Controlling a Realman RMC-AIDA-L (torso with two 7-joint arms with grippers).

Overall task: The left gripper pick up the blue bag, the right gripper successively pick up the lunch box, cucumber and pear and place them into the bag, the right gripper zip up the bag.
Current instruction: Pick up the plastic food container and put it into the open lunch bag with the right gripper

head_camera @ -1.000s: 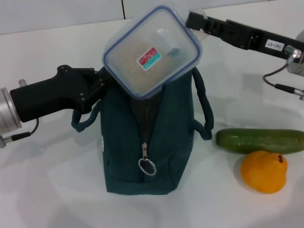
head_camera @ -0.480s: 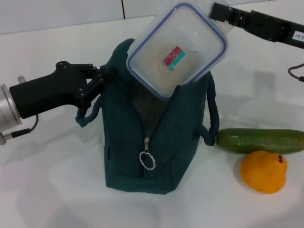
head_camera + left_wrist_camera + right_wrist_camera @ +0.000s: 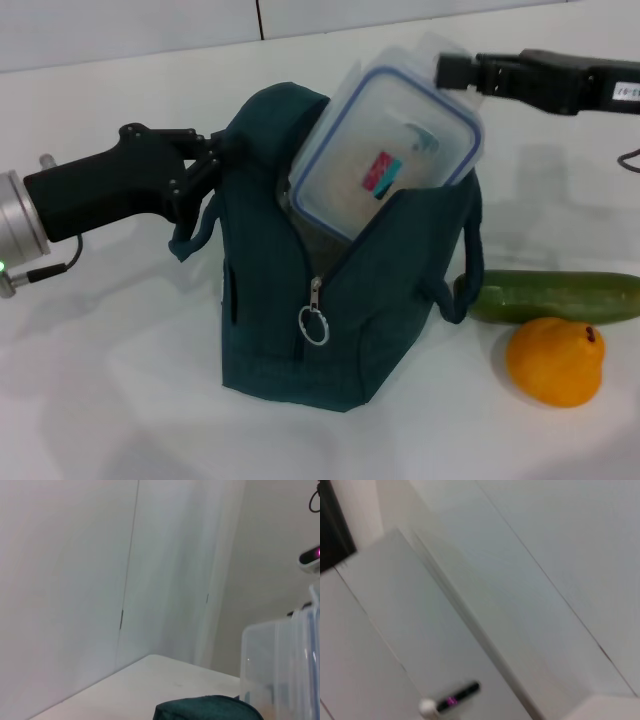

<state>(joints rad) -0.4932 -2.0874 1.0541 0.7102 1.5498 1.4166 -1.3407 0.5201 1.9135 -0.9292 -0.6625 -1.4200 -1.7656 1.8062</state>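
The blue bag (image 3: pixel 280 300) stands in the middle of the table with its top zipper open; its ring pull (image 3: pixel 314 325) hangs on the near side. My left gripper (image 3: pixel 215 160) is shut on the bag's left top edge. The lunch box (image 3: pixel 385 150) is tilted, its lower end inside the bag's mouth and its upper end sticking out. My right gripper (image 3: pixel 455 70) is shut on the box's upper right corner. The cucumber (image 3: pixel 555 296) and the pear (image 3: pixel 555 361) lie on the table to the bag's right. The left wrist view shows the bag's edge (image 3: pixel 207 707) and the lunch box (image 3: pixel 280 670).
The white table (image 3: pixel 110 390) runs to a wall at the back. One bag handle (image 3: pixel 465 270) droops beside the cucumber's end.
The lunch box has moved right and down, from above the bag into its open mouth. The bag has shifted and leaned a little to the right.
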